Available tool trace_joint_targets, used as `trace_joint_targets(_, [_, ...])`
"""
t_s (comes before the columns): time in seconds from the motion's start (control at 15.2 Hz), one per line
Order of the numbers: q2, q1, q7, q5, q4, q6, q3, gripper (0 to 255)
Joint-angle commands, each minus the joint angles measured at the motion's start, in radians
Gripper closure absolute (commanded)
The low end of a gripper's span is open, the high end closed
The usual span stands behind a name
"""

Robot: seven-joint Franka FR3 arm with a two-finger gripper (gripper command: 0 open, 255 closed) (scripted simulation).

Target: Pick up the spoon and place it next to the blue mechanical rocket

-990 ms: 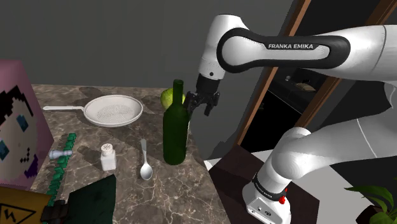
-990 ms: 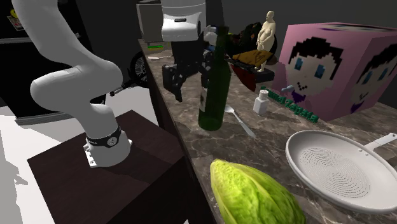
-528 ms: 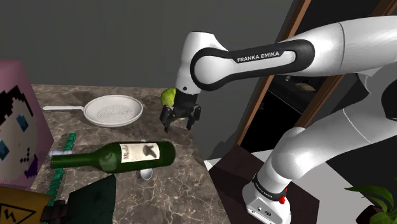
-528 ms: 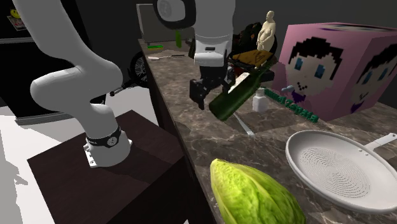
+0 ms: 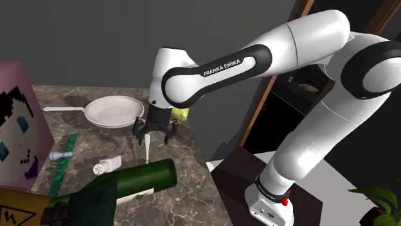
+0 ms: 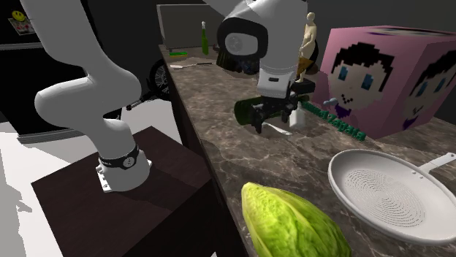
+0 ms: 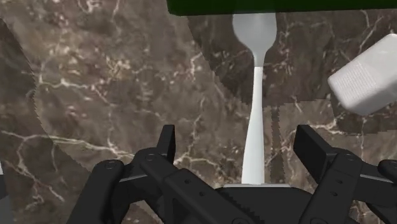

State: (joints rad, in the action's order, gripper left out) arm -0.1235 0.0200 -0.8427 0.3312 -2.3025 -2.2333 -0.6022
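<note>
Gripper [image 7: 240, 141]: fingers [image 7: 167, 143] apart, nothing clasped. You have it pointing down, low over the brown marble counter [image 5: 189, 196].

Spoon [image 7: 256, 95]: white, lying flat on the counter. The handle runs btwn the two fingers w/o touching either. The bowl end points away from the gripper and reaches the edge of the bottle [image 7: 273, 6]. In the shoulder view the handle shows just below the gripper.

Bottle: dark green, lying on its side across the counter, at the spoon's bowl end.

Shaker [image 7: 366, 73]: white, on its side, just beside the spoon's bowl and close to the bottle.

Small blue-white toy [image 5: 59, 155]: sits at the foot of the pink face cube [image 5: 19, 128], well apart from the spoon. You cannot confirm from these views that it is the rocket.

Other items: white perforated pan [image 5: 115, 110] beyond the gripper; green lettuce [image 6: 292, 219] near the counter edge, by the pan.
</note>
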Motion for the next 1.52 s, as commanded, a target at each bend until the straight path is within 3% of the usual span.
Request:
trace_joint_targets(0.0, [0.066, 0.002, -0.062, -0.03, 0.037, -0.033, -0.018, 0])
trace_joint_targets(0.46, [0.146, -0.011, -0.093, -0.069, 0.002, -0.143, -0.033, 0])
trace_joint_targets(0.99, [0.146, -0.011, -0.092, -0.069, 0.002, -0.143, -0.033, 0])
trace_joint_targets(1.06, [0.146, -0.011, -0.092, -0.069, 0.002, -0.143, -0.033, 255])
trace_joint_targets(1.45, [0.148, -0.011, -0.092, -0.07, 0.001, -0.145, -0.032, 255])
